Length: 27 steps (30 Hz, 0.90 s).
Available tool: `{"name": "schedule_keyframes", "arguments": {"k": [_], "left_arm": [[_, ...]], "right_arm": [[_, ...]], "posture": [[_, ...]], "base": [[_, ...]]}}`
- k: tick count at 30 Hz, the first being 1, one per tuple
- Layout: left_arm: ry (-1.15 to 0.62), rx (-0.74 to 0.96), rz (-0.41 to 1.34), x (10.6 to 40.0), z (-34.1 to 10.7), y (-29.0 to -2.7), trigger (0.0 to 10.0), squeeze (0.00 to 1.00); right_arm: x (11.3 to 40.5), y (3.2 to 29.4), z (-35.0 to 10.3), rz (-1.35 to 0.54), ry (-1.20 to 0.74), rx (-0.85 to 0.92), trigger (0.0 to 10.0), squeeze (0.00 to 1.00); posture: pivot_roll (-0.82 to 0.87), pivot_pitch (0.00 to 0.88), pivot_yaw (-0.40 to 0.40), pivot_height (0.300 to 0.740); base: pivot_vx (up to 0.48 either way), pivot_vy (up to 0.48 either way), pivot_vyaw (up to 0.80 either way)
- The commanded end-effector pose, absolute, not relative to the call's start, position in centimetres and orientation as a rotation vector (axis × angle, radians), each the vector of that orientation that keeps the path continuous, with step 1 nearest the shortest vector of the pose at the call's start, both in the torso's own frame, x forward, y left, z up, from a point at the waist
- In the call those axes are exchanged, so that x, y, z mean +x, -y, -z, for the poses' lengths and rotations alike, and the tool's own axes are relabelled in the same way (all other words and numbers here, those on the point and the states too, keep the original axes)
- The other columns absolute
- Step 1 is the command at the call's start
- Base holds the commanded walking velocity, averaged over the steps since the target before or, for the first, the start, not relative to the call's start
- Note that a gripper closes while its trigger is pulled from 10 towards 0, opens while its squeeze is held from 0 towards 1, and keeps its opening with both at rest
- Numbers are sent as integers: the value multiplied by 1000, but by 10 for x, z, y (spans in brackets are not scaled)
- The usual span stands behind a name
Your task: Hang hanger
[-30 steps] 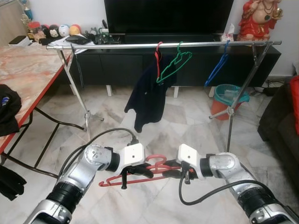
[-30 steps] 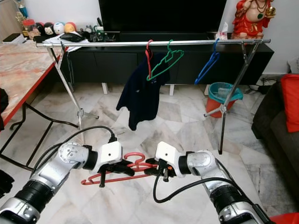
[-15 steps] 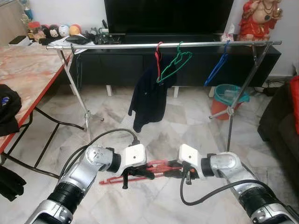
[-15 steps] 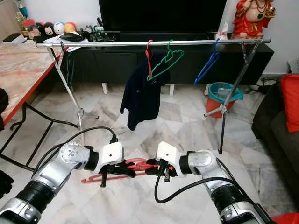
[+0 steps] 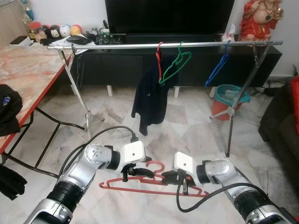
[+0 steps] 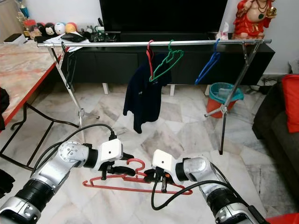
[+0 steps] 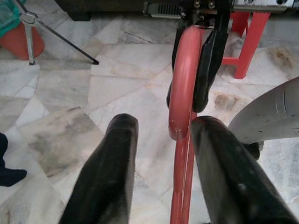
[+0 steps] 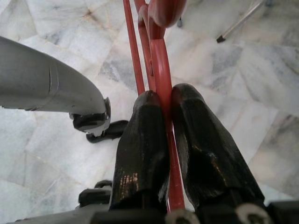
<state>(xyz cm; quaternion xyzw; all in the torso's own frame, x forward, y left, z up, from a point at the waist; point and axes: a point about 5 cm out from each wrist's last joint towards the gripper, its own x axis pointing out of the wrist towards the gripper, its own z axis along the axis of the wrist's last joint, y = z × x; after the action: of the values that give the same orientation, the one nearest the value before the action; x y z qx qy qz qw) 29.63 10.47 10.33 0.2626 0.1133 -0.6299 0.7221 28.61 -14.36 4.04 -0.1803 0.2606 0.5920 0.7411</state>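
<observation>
Low in the frame, the right gripper (image 8: 161,135) pinches the red plastic hanger (image 5: 154,188) (jaws clamped); the left gripper (image 7: 161,154) jaws spread.

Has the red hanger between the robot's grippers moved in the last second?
Yes. The red hanger now sits lower and lies flatter, its right end farther from the rack's right leg, with the right gripper lower too.
</observation>
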Motion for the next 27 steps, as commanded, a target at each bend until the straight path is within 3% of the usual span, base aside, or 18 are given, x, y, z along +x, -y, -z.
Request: {"name": "schedule_keyframes", "arguments": {"k": [1,9,10,20,27], "left_arm": [[-238,587,1377,299,-108,-109,10000,1000],[-226,585,1364,300,-108,-108,10000,1000],[-226,591,1359,300,-108,-108,10000,0],[-366,693,1370,293,-88,-126,10000,0],[-392,676,1247,299,-82,-145,10000,0]], "right_arm": [[284,142,-38,-1301,-569,-395,0,0],[284,143,-35,-1289,-572,-381,0,0],[285,143,-36,-1286,-569,-380,0,0],[290,147,-33,-1209,-564,-438,0,0],[294,155,-26,-1067,-590,-488,0,0]], "posture": [[114,0,-5,740],[114,0,-5,740],[114,0,-3,740],[116,0,-3,740],[116,0,-3,740]], "base": [[0,0,0],[0,0,0],[0,0,0],[0,0,0],[0,0,0]]}}
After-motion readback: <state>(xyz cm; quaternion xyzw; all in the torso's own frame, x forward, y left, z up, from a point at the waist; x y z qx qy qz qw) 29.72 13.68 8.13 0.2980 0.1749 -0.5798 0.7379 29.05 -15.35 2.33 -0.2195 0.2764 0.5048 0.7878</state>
